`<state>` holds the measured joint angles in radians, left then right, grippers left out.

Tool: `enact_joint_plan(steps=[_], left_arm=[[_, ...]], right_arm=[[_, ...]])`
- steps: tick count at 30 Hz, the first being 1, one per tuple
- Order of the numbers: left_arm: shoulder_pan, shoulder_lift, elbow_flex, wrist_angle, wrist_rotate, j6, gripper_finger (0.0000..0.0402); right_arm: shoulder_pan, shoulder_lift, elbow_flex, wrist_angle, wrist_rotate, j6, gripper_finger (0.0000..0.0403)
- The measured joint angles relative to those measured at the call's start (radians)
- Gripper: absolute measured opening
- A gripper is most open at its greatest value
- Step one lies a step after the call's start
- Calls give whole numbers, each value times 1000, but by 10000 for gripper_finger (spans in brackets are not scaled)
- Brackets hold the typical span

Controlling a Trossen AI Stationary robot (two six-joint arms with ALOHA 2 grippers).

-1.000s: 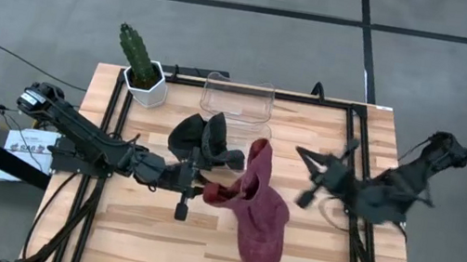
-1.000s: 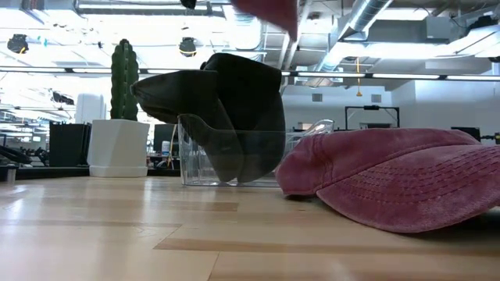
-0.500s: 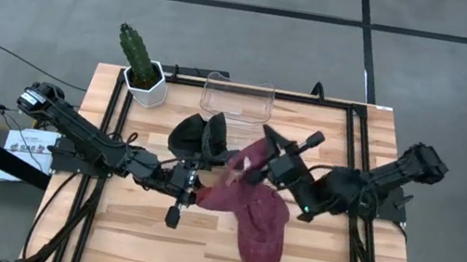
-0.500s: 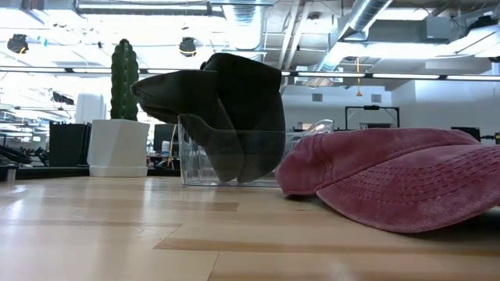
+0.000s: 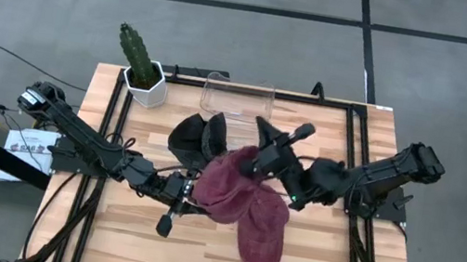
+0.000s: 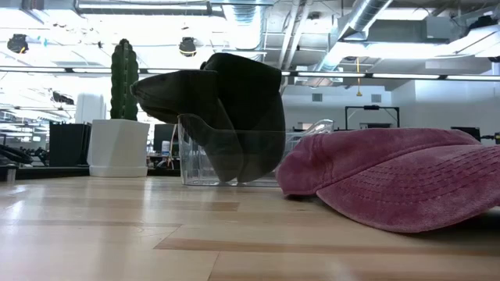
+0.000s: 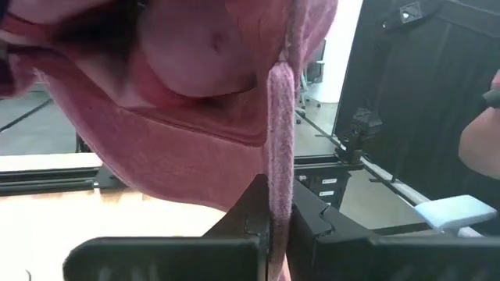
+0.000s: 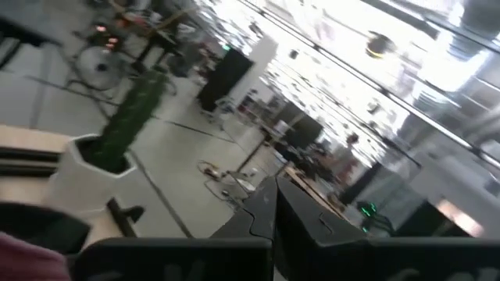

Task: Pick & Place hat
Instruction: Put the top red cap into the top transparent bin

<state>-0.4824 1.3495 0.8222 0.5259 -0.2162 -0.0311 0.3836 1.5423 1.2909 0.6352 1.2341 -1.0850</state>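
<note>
My left gripper (image 5: 188, 195) is shut on a maroon hat (image 5: 224, 178) held above the middle of the table; in the left wrist view the hat (image 7: 195, 94) fills the picture above the fingers. A second maroon cap (image 5: 261, 235) lies on the table by its brim and crown (image 6: 398, 183), partly under the held one. A dark hat (image 5: 202, 137) stands in front of a clear container (image 5: 239, 97). My right gripper (image 5: 259, 159) is shut over the held hat's right edge; I cannot tell whether it touches the hat. My left gripper pinches a narrow maroon edge or strap of the hat (image 7: 280, 179) between its two fingers, coming level from the table's left. The strip stands edge-on between the fingers (image 7: 250, 222). The hat is lifted clear of the table, and its body bulges beyond the fingers.
A cactus in a white pot (image 5: 142, 68) stands at the far left corner, seen also in the right wrist view (image 8: 125, 125). The dark hat (image 6: 226, 109) and clear container (image 6: 195, 160) sit far of centre. Bare wood lies at the near left (image 6: 117, 234).
My right gripper has swung from the table's right side toward the middle, up to the held hat. My left gripper has drifted slightly toward the near edge with the hat. The held hat, which stood tall and narrow, now shows as a broad rounded mass; the cap on the table has stayed put.
</note>
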Motion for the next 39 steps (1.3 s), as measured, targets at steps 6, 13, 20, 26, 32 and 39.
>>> enact_joint_plan(steps=[6, 13, 20, 26, 32, 39], left_arm=[[6, 0, 0, 6, -9, 4, 11], [7, 0, 0, 9, -16, 7, 11], [7, 0, 0, -1, -19, 4, 11], [7, 0, 0, -9, -18, 4, 11], [7, 0, 0, -8, -17, 4, 11], [10, -1, 0, 14, -80, 25, 11]], right_arm=[[68, 0, 0, -66, -101, 37, 0], [150, 1, 88, -150, -172, 35, 0], [145, 1, 232, -153, -188, 5, 0], [30, 1, 277, -136, -171, -50, 0], [-91, 0, 277, -336, -158, 186, 0], [-71, 1, 277, -714, -163, 563, 0]])
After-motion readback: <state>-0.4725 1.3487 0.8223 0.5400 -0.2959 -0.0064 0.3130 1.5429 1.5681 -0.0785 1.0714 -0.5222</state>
